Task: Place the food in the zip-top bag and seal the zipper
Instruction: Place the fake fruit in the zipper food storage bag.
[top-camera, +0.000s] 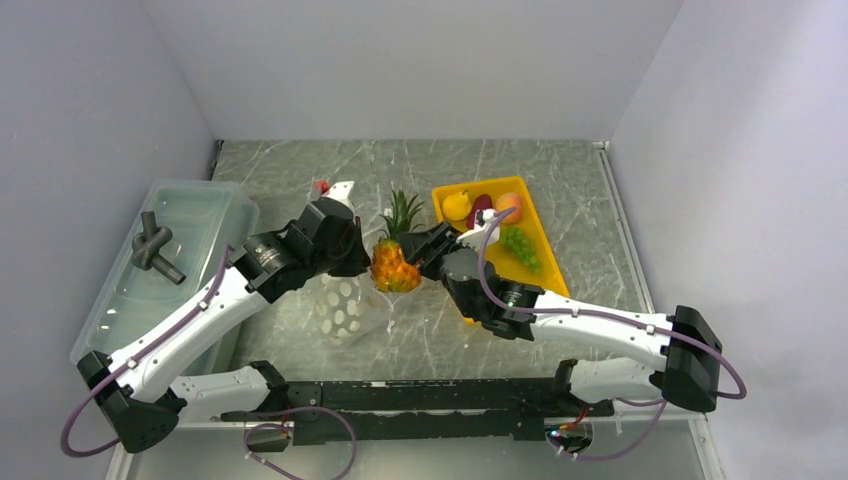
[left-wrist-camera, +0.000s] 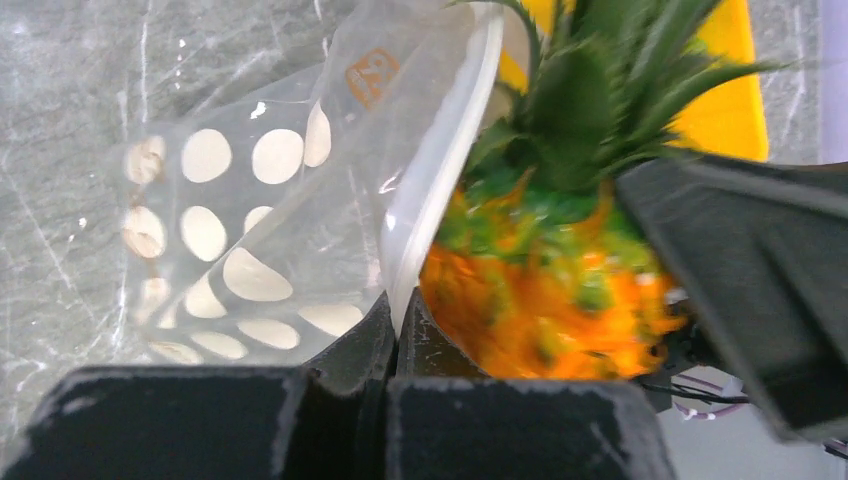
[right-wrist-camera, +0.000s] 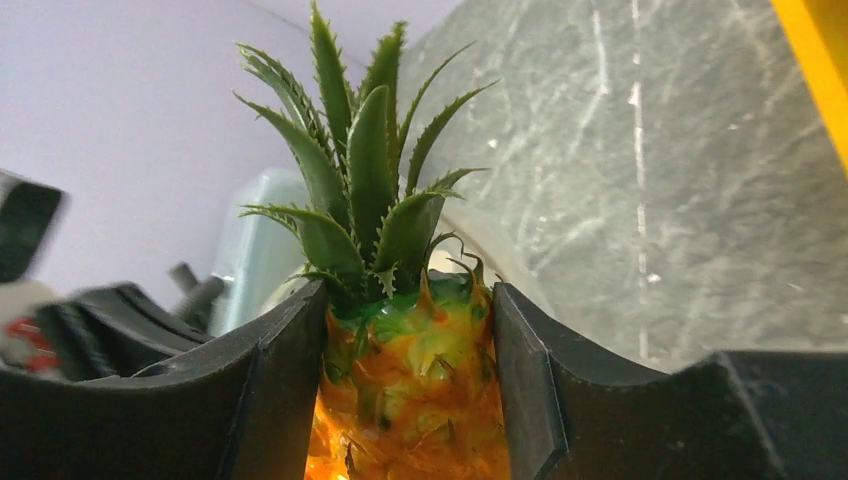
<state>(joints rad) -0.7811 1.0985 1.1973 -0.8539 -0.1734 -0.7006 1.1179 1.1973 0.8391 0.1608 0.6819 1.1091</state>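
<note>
Left tool (left-wrist-camera: 395, 335) pinches bag (left-wrist-camera: 250, 230) at zipper (left-wrist-camera: 440, 170); right tool (right-wrist-camera: 410, 330) clamps pineapple (right-wrist-camera: 410, 400) beside mouth — not yet inside. Other food (top-camera: 510, 207) in tray (top-camera: 538, 272) — sealing pending.

Mark on the zip-top bag (left-wrist-camera: 250, 200): a small orange square (left-wrist-camera: 372, 76) with a white figure inside, just beside the zipper (left-wrist-camera: 440, 190).
Reading of the mark: too blurred to tell; it may be a numeral or a logo.
Elsewhere, away from the zipper: nothing legible in the top or right wrist views.
</note>
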